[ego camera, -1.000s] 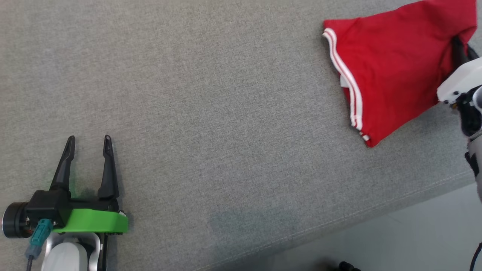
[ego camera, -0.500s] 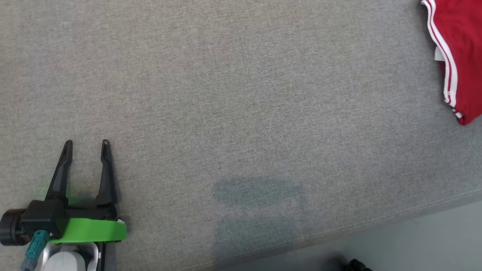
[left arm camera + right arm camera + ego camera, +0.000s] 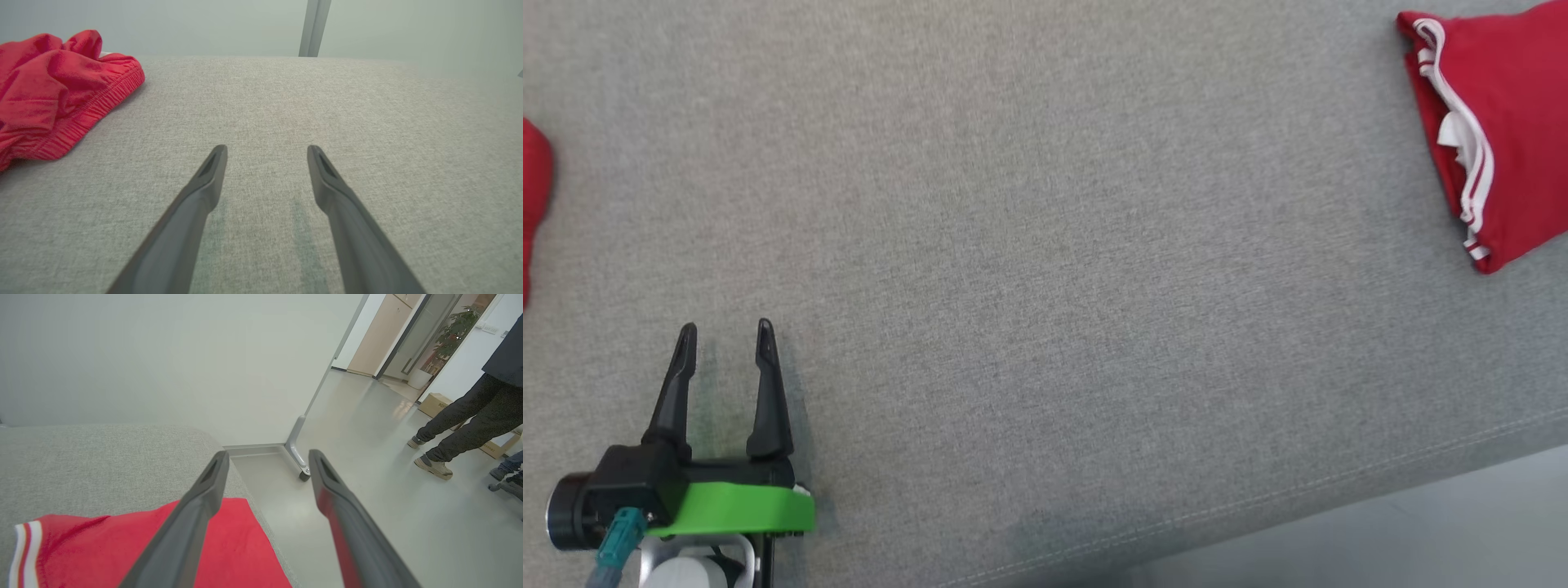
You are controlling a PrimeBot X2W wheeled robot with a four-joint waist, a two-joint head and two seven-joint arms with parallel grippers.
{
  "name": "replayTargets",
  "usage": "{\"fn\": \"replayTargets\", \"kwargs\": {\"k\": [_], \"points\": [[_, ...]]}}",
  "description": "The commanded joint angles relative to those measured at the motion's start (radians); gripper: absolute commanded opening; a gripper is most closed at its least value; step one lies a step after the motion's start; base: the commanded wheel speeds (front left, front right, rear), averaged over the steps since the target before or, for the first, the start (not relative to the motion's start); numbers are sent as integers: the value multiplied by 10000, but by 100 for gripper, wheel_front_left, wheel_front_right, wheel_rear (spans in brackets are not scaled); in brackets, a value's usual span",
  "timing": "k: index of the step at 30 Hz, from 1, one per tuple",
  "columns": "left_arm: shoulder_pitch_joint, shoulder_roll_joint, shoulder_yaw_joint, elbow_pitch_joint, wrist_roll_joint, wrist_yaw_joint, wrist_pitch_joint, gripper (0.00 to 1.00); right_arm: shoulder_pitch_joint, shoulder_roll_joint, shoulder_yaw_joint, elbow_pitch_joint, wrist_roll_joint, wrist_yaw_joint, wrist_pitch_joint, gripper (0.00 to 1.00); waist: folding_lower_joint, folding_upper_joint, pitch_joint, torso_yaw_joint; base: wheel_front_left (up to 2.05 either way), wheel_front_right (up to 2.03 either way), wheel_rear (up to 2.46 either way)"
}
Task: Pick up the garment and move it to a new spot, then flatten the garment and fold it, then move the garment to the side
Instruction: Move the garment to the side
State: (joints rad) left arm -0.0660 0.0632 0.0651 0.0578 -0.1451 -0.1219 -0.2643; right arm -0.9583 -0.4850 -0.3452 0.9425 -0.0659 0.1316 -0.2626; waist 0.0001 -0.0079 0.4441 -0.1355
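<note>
My right gripper (image 3: 265, 455) is just spreading wide, dropping the folded red white-striped cloth garment (image 3: 1511, 139) aside; left gripper (image 3: 725, 331) is idling spread. Guessing we're finishing up.

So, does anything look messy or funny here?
Yes, one thing. A red bundle sits scrunched in a heap on the grey cushion, off to the left of the left pincer. The folded red garment lies flat, so it looks fine.
</note>
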Motion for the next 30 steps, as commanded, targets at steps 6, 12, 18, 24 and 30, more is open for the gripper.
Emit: {"fn": "replayTargets", "kwargs": {"k": [6,12,18,24,30], "points": [[558,-99,34,353,-144,55,4,100,2292,1013,105,-2661,-56,-18,-25,100,-1,79,-1947,82,0,0,0],[1074,-119,-14,535,-337,182,4,100,4981,2078,948,-5473,487,-18,-25,100,-1,79,-2975,529,0,0,0],[1608,-117,-115,594,-589,354,5,100,7362,3032,1985,-7056,815,-18,-27,100,-1,79,-3575,991,0,0,0],[1965,-118,-128,659,-571,387,5,100,8909,3845,2655,-7645,691,-18,-27,100,-1,79,-3939,1203,0,0,0],[2056,-119,-146,966,-554,365,5,100,9930,4214,3035,-7668,432,-18,-28,100,-1,79,-4344,1436,0,0,0]]}}
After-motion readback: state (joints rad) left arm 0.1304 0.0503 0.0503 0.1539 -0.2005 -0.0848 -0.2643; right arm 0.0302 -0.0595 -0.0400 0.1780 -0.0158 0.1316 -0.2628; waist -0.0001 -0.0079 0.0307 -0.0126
